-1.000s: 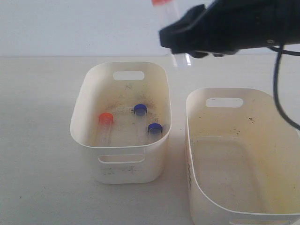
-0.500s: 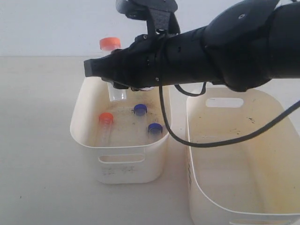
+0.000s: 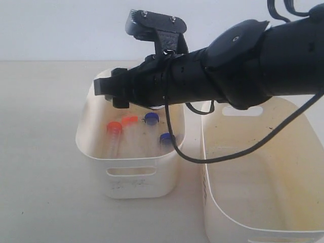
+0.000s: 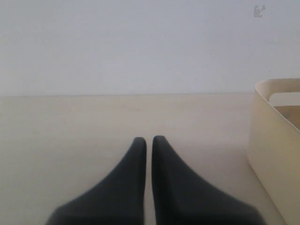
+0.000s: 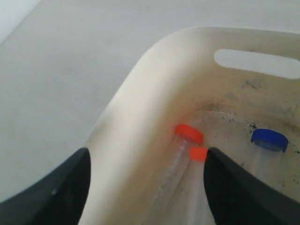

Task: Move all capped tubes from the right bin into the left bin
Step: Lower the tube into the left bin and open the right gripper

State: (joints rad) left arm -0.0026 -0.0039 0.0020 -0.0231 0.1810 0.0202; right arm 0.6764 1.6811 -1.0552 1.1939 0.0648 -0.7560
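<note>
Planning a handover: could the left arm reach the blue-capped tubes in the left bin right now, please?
Probably not cleanly: the right arm stretches across the left bin, above the blue-capped tubes.

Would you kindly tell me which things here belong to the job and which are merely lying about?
Job: orange-capped clear plastic tubes, blue-capped clear tubes, speckled cream plastic left bin, cream plastic right bin, open black right gripper.
Lying about: beige table, shut black left gripper.
</note>
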